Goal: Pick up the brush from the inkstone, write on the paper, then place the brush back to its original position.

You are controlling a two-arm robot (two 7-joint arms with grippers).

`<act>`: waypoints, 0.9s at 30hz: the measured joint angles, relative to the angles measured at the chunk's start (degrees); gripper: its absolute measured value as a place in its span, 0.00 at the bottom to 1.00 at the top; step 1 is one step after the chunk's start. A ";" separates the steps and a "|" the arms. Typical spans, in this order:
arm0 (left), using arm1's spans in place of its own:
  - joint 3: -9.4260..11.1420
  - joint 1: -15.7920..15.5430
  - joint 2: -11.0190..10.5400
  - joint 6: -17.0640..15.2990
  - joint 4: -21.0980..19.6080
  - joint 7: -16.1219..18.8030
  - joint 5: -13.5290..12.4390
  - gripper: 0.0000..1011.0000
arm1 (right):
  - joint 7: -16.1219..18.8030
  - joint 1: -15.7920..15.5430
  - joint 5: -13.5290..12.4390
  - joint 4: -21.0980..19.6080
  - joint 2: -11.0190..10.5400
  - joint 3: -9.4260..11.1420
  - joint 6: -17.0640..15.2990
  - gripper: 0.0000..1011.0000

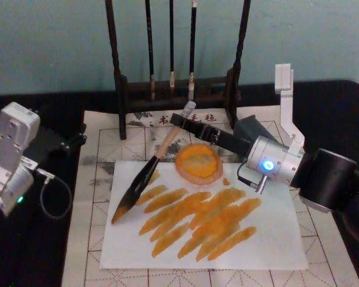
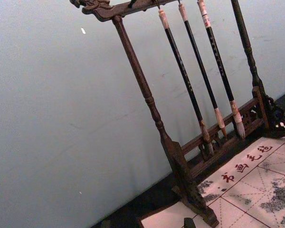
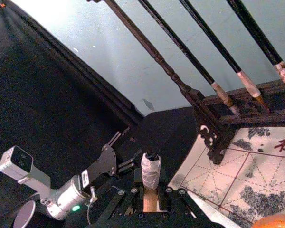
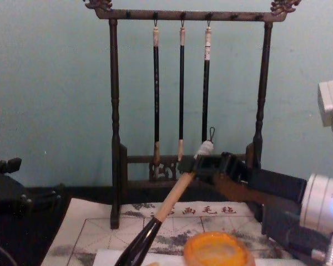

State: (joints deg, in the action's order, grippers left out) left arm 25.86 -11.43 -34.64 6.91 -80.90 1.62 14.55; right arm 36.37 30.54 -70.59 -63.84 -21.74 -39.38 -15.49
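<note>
The right gripper reaches in from the desk's right edge. Its jaws pinch the brush high on the tan handle, just below the white end cap. In the right wrist view the cap and its loop stand up between the dark fingers.

The brush slants down toward the desk's left edge. Its glossy black section crosses the far edge of the paper. The dark tip appears to be over blank paper, left of the orange strokes. Slanted orange strokes cover the middle of the sheet.

The inkstone, a round orange dish, sits on the far part of the paper, just beside the brush handle and apart from it.

The paper lies on a beige mat with red grid lines and grey stains. Along the mat's far edge a row of red characters appears to read 书画毛毡.

A dark wooden rack stands on that far edge. Three thin brushes hang from its top bar. Their pale upper bands carry marks too small to read.

The left gripper is parked near the desk's left edge, well apart from the paper. Its jaws are spread.
</note>
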 joint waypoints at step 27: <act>0.00 0.00 0.00 0.00 0.00 0.00 0.00 0.99 | 0.08 0.30 5.60 1.23 1.68 0.04 1.93 0.18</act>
State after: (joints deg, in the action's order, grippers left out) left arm 25.86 -11.43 -34.64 6.91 -80.90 1.62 14.55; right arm 36.44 30.84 -64.99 -62.61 -20.06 -39.34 -13.57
